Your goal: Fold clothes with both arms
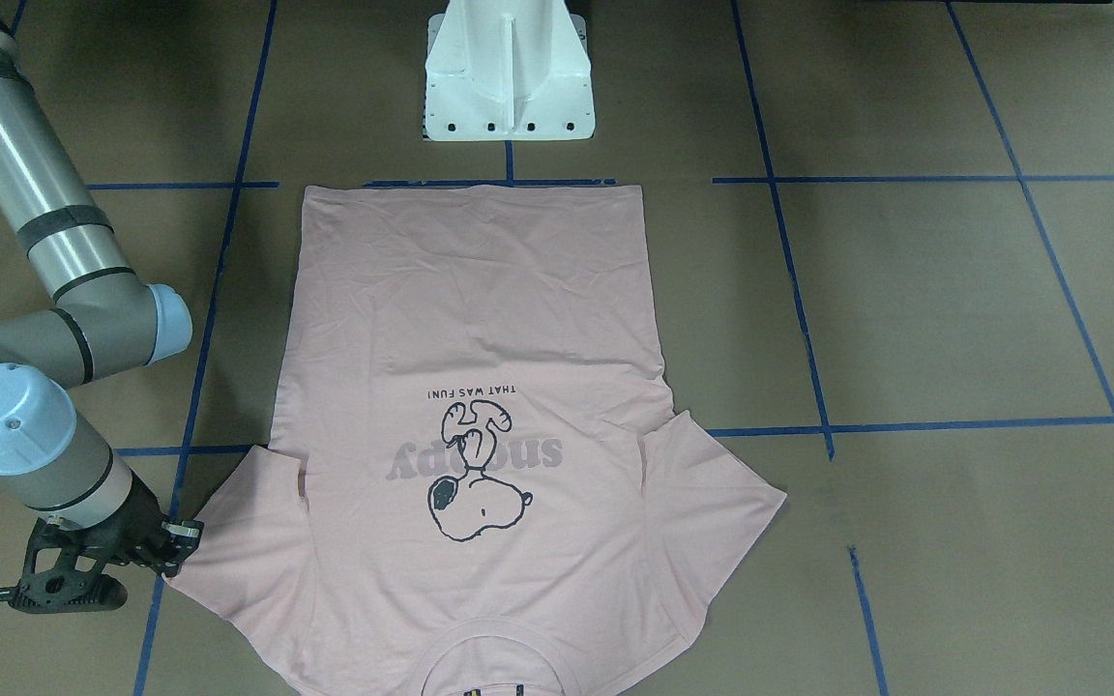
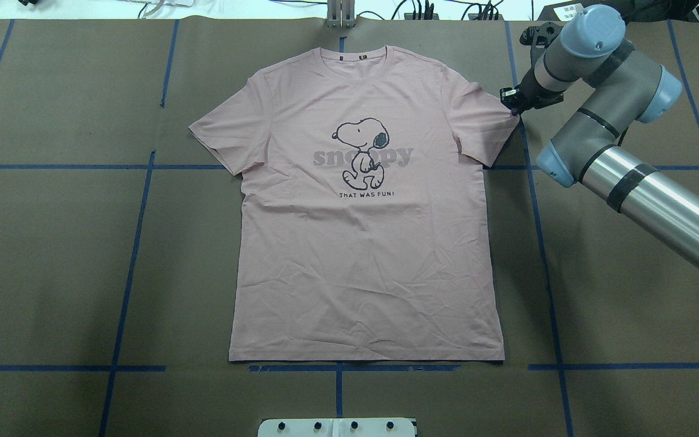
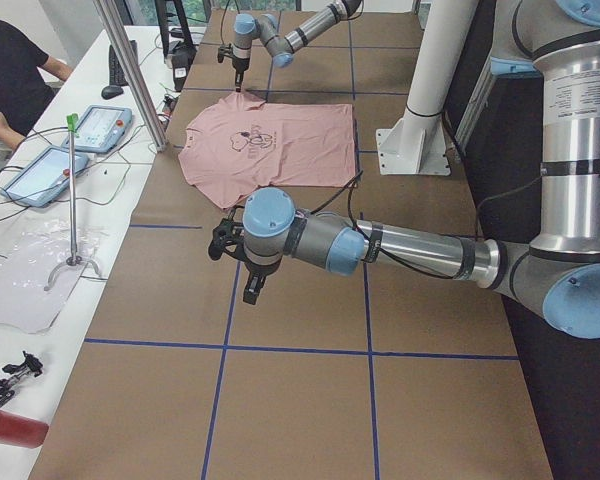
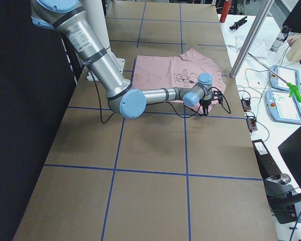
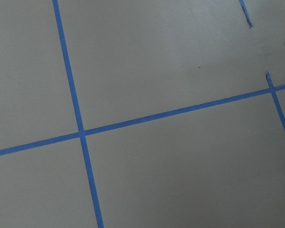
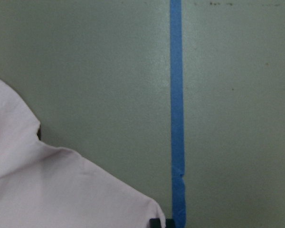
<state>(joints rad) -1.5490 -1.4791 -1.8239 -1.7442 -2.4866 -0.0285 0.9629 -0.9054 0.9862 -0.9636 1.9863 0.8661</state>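
The left arm [image 3: 410,250] showed only in the left side view. It reached from the right edge toward the middle of the frame, and the left end effector [image 3: 252,290] pointed down at the brown desk [image 3: 300,400] beside a blue tape line [image 3: 225,330], well apart from the shirt. From that view I could not tell whether its jaws stood wide or narrow.

In the overhead view the pink T-shirt [image 2: 361,261] lay flat in the centre of the frame. Its printed face was up, the collar toward the top edge, the hem toward the bottom, and both sleeves spread outward. The dark dog outline [image 2: 361,152] sat on the chest over pale grey lettering [image 2: 325,158].

The right arm [image 2: 647,188] came in from the right edge of that view, and the right end effector [image 2: 512,102] sat in the upper right at the outer edge of the sleeve [image 2: 483,115], touching it. The right wrist view had that sleeve in its lower left, with a dark fingertip [image 6: 155,223] at the bottom edge against the fabric's corner. The jaw gap was nearly closed, with the jaws gripping the cloth
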